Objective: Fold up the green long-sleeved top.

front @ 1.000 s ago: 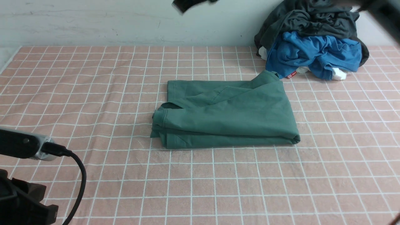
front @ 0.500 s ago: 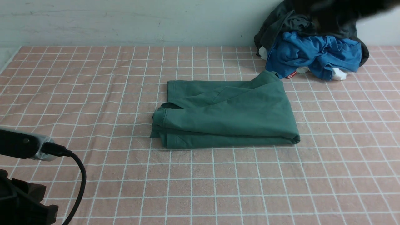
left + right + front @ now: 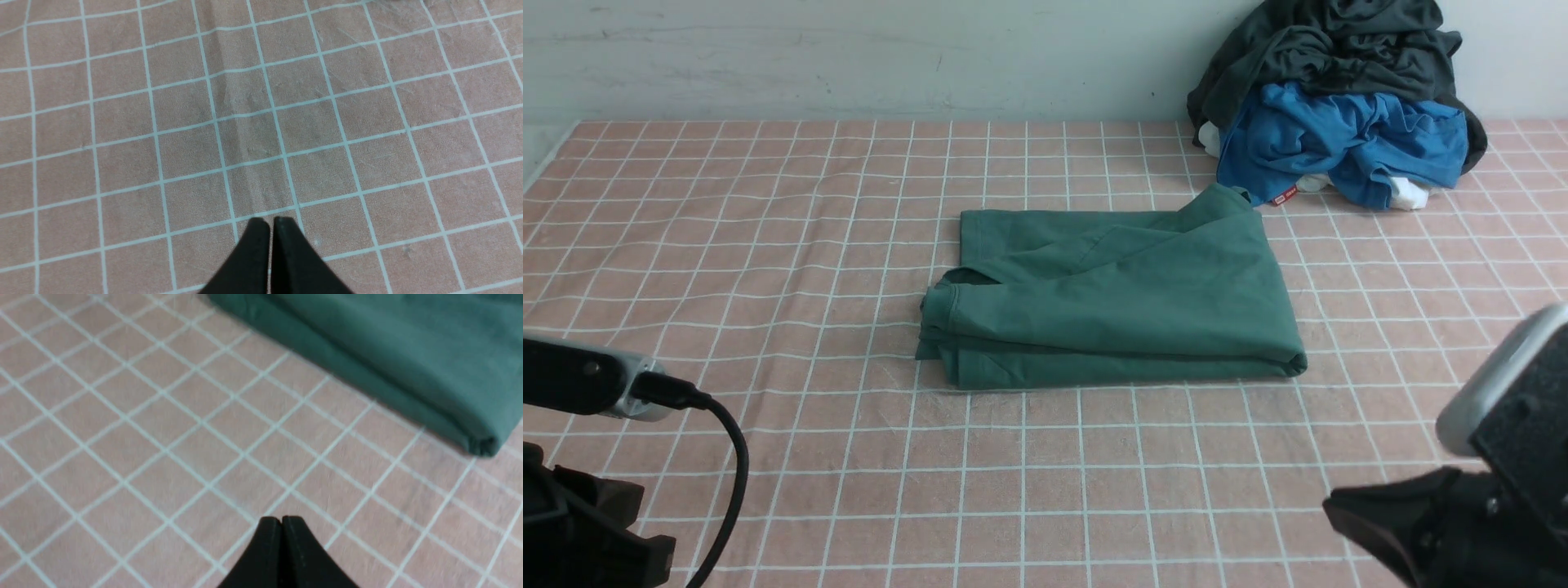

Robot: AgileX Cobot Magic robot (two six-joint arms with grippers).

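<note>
Now our right gripper (image 3: 281, 518) has dropped to five o'clock, closed and empty like our left gripper (image 3: 271, 220); the folded green long-sleeved top (image 3: 1111, 302) could slump open if nudged.

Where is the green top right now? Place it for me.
In the front view the green long-sleeved top lies folded near the middle of the checked tablecloth, just in front and left of the pile of clothes by the wall.
</note>
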